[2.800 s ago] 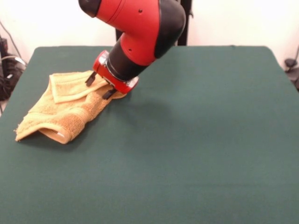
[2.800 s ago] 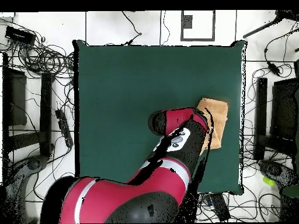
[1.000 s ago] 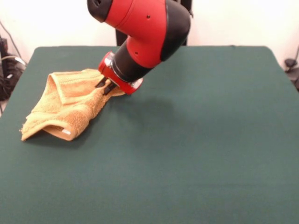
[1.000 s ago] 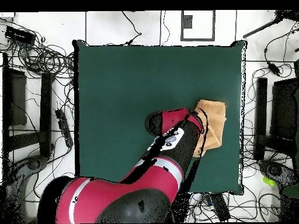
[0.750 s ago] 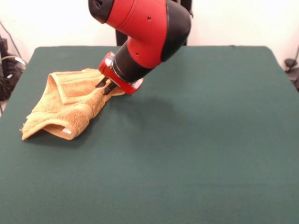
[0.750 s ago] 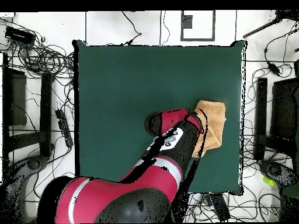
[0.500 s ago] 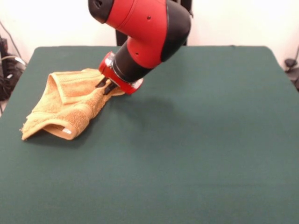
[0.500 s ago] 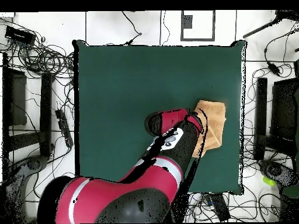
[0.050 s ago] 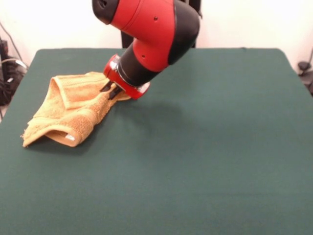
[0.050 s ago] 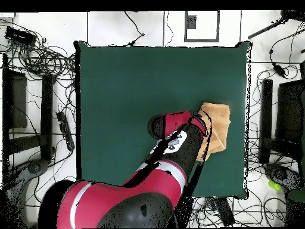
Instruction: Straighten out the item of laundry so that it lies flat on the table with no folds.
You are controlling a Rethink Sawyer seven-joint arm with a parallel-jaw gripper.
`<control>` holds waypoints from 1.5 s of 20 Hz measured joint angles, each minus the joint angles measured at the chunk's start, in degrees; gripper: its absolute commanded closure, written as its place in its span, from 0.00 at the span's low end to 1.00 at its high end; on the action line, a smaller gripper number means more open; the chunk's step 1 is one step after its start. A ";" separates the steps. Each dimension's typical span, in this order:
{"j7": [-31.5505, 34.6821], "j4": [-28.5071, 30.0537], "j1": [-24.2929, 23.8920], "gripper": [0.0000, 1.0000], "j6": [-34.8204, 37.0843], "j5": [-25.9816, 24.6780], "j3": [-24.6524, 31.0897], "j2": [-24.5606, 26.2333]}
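Observation:
The item of laundry [image 9: 68, 110] is an orange-tan towel, crumpled and folded over itself at the left of the green table [image 9: 205, 147]. A small white label shows at its near fold. My gripper [image 9: 109, 90] is tilted down to the left at the towel's right edge, shut on a bunch of the cloth. In the overhead view the towel [image 10: 219, 122] lies near the table's [image 10: 131, 89] right edge, partly covered by the arm, which hides the gripper there.
Cables [image 10: 41, 56] and black stands [image 10: 271, 119] ring the table on the floor. A cable bundle [image 9: 9, 73] sits beside the table's left edge in the front view.
Since the earliest frames the gripper has closed on the towel's right edge and drawn the cloth slightly right. Over the last second nothing has visibly moved.

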 measured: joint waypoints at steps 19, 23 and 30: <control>-0.01 4.44 -4.76 1.00 -2.81 8.57 2.60 -3.78; -0.01 4.44 -3.85 1.00 -2.80 8.58 2.22 -3.48; -0.01 3.63 2.01 1.00 -2.80 7.68 -1.24 -0.68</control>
